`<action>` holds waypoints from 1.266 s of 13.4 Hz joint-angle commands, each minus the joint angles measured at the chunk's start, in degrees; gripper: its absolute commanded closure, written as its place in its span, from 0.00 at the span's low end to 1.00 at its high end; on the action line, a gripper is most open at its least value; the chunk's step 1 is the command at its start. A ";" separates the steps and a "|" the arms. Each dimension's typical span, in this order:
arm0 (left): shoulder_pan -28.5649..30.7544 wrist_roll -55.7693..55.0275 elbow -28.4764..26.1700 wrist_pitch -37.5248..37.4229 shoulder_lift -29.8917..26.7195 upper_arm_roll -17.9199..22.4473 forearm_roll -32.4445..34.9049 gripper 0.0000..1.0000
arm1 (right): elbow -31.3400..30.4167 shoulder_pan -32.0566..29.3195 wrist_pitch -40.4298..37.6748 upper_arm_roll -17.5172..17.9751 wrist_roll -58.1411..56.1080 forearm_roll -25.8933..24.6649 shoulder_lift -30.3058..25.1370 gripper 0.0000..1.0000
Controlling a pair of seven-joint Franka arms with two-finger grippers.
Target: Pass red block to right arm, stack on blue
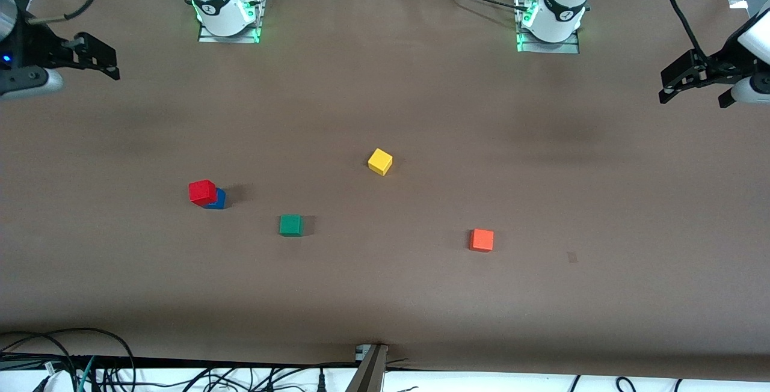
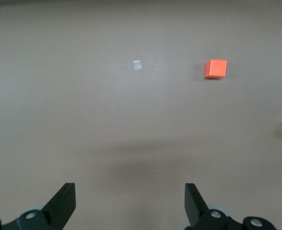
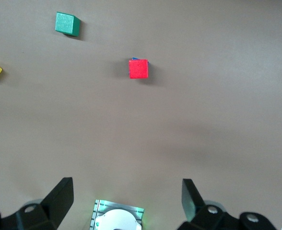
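The red block (image 1: 202, 191) sits on top of the blue block (image 1: 216, 201), a little skewed, toward the right arm's end of the table. In the right wrist view the red block (image 3: 138, 69) hides all but a sliver of the blue block (image 3: 139, 59). My right gripper (image 1: 99, 58) is open and empty, raised over the table edge at its own end; its open jaws show in the right wrist view (image 3: 126, 189). My left gripper (image 1: 669, 85) is open and empty, raised at the left arm's end; it also shows in the left wrist view (image 2: 130, 191).
A green cube (image 1: 290, 225) lies beside the stack, slightly nearer the front camera. A yellow cube (image 1: 380, 162) lies mid-table. An orange cube (image 1: 482, 240) lies toward the left arm's end, with a small tape mark (image 1: 572, 257) beside it. Cables run along the front edge.
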 commanded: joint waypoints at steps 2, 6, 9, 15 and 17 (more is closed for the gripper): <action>-0.07 -0.42 0.57 -1.87 0.28 -0.43 -1.15 0.00 | -2.57 -2.63 -0.72 0.90 -0.53 0.77 -2.71 0.00; 0.02 -0.07 0.83 -1.35 1.16 -0.43 -0.80 0.00 | -3.37 -3.68 -4.23 0.73 5.96 3.57 -3.51 0.00; 0.02 0.19 0.92 -0.29 1.60 -0.43 -0.62 0.00 | -1.88 -4.12 -4.07 0.37 4.32 3.76 -1.41 0.00; 0.11 0.28 0.92 -0.38 1.60 -0.43 -0.62 0.00 | 0.84 -4.04 -3.01 0.55 4.32 3.85 1.49 0.00; 0.11 0.28 0.92 -0.38 1.69 -0.43 -0.62 0.00 | 1.47 -4.12 -3.01 0.46 4.14 3.76 1.94 0.00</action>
